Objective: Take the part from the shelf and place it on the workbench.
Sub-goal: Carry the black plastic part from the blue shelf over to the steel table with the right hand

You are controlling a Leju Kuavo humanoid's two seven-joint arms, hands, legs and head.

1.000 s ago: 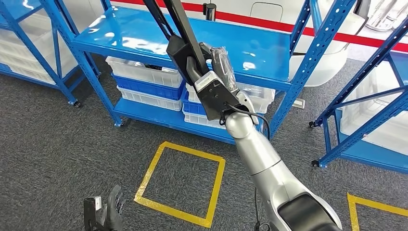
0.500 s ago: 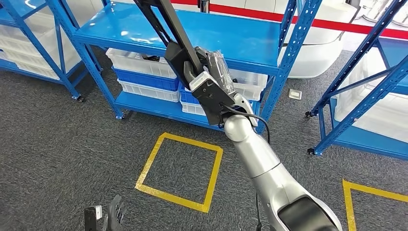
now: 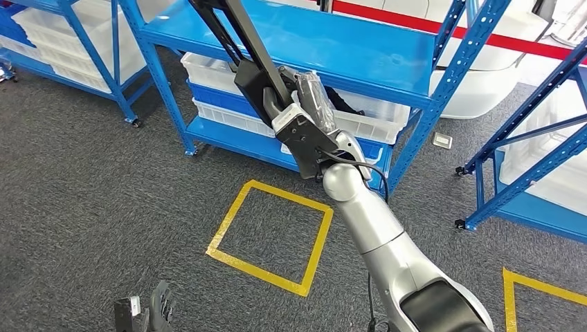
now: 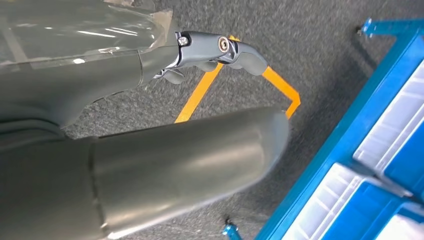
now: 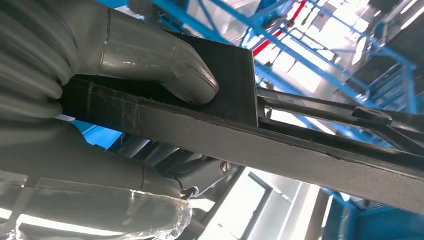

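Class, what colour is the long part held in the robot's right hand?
Black; the part shows best in the right wrist view.

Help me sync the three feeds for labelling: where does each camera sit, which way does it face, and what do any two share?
Head view: high on the body, facing forward and down at the shelf and yellow square; the right hand grips the part, the left hand hangs low.
Left wrist view: behind the left hand, facing the floor; its fingers show.
Right wrist view: behind the right hand, facing along the part; its thumb presses it.
Shared: head and left wrist views both show the yellow square.
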